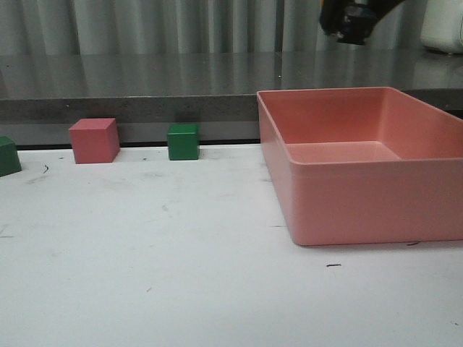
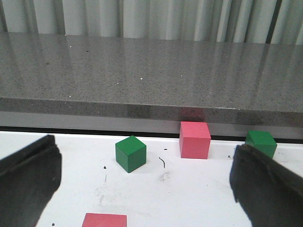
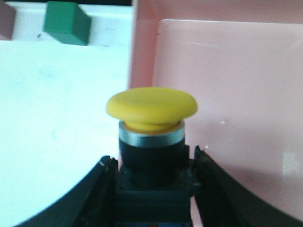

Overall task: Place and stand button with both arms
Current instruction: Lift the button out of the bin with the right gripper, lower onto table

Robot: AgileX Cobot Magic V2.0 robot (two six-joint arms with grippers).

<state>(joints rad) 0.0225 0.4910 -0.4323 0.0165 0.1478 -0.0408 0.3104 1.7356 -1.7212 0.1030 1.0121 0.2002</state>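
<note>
The right end effector [image 3: 151, 198] is clamped on the button [image 3: 151, 142], w/ its black fingers [image 3: 102, 189] pressing the blocky black base from both sides. The button has a smooth round yellow cap, a shiny silver ring under it & a black round neck, cap pointing away from the fingers. Just past it is the pink plastic bin [image 3: 227, 94], smooth w/ a straight rim, & the white desk [image 3: 57, 118] lies open beside it. A green cube [image 3: 66, 23] sits further off. The left end effector [image 2: 151, 189] is spread wide apart, holding nothing. Beyond it are a green cube [image 2: 130, 153], a pink cube [image 2: 194, 140] & another green one [image 2: 261, 143], all square w/ sharp edges, by the gray speckled ledge [image 2: 151, 75]. No writing shows.
</note>
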